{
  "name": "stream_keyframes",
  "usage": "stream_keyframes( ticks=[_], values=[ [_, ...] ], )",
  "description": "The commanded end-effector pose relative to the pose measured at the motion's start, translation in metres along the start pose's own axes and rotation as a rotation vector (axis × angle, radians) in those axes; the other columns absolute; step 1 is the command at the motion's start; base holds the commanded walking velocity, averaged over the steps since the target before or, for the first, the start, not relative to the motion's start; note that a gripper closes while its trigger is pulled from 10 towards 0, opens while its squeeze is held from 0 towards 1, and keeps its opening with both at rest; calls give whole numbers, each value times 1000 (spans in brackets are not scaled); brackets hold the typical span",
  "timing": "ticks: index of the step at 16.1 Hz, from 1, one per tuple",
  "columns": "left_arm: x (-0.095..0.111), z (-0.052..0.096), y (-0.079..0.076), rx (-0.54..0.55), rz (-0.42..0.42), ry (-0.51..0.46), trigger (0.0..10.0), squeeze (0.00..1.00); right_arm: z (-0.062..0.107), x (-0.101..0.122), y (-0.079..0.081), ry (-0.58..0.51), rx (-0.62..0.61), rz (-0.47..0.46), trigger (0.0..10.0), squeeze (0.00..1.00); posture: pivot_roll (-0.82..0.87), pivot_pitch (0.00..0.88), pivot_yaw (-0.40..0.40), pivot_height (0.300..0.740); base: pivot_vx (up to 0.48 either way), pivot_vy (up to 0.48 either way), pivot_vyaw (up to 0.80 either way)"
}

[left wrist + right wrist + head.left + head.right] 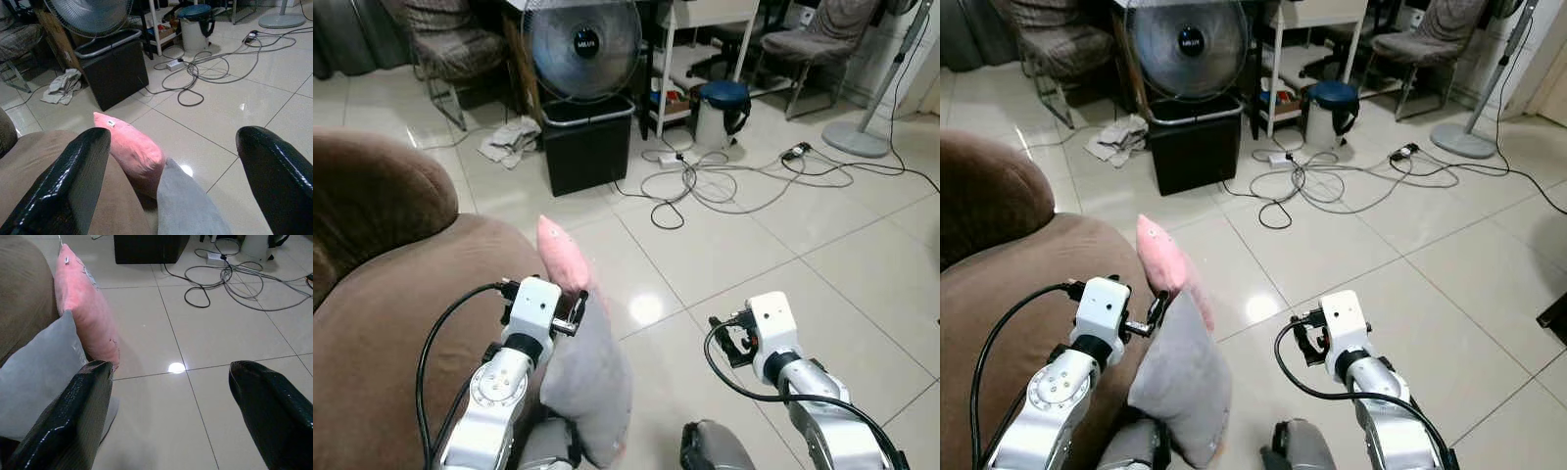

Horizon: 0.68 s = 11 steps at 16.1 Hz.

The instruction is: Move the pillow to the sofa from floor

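Note:
A pink pillow (558,250) stands on edge on the floor against the side of the brown sofa (382,333). A grey pillow (592,377) leans in front of it, nearer to me. My left arm (524,333) reaches over the sofa's edge right beside the pillows. In the left wrist view my left gripper (173,139) is open above the pink pillow (134,149) and the grey pillow (188,208). My right gripper (171,367) is open over the tiles, with the pink pillow (85,308) and the grey pillow (39,377) just off to one side.
A black box (587,142) with a big round fan (582,44) on it stands ahead. Loose cables (724,181) trail over the tiles beside a white bucket with a blue lid (720,113). A cloth (509,142) lies left of the box. A fan base (857,137) is far right.

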<state>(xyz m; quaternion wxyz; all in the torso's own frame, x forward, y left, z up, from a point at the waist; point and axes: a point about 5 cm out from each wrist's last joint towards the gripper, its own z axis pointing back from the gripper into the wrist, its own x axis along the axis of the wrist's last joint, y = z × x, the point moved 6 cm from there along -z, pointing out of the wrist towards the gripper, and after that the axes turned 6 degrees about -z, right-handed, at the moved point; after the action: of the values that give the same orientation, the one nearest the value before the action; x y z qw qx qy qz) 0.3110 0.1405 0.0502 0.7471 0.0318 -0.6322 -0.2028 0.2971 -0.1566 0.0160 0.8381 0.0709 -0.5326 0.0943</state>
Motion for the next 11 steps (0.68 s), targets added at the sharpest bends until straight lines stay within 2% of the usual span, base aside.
stream_keyframes(
  ticks=[1,5,10,11],
  values=[
    [-1,-2,-2,-11,-7,5,10000,0,2,1,-4,-3,-7,-4,10000,0,-4,0,-12,609,0,0,0],
    [0,-4,-5,-27,-9,2,10000,0,4,1,-7,-1,-20,-4,10000,0,-7,0,-8,579,0,0,0],
    [-3,-6,-13,-82,10,9,10000,0,7,-2,-8,7,-22,3,10000,0,-14,0,-11,579,0,0,0],
    [-5,-8,-18,-120,24,22,10000,157,7,-3,-9,10,-23,6,10000,0,-14,0,-11,579,0,0,0]
  ],
)
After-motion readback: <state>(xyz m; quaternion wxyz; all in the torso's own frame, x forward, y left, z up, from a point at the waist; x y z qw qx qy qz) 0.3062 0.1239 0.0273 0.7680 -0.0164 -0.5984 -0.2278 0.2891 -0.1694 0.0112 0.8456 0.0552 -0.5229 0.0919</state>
